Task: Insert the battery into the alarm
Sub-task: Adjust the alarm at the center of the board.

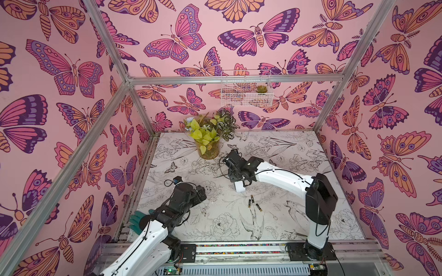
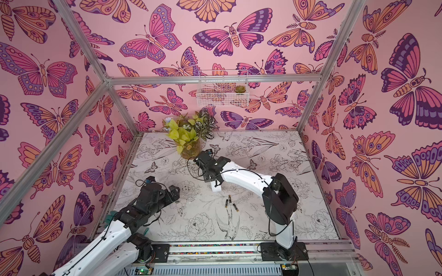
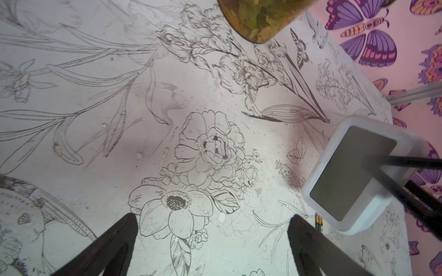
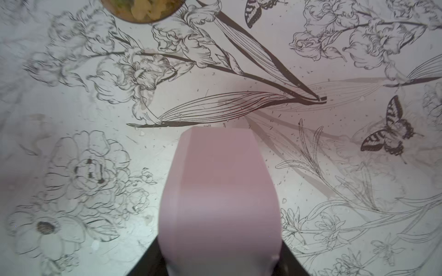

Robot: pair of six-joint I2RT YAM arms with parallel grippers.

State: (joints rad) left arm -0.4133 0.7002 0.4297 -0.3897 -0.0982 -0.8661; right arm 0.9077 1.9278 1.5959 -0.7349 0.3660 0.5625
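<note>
Right fingers (image 4: 146, 264) are clamped on the rounded white plastic alarm (image 3: 354, 176); left fingers (image 3: 112, 246) are spread wide apart.
The alarm sits pinched between the right fingers above the flower-printed white desk (image 1: 299, 215), tilted, with its grey screen turned toward the left arm. It lies off to one side of the left fingers, apart from them. Three small black-and-gold cylindrical batteries (image 1: 252, 202) lie on the desk near it.

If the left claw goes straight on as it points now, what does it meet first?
The left claw would probably meet the table; the white clock is off that line.
</note>
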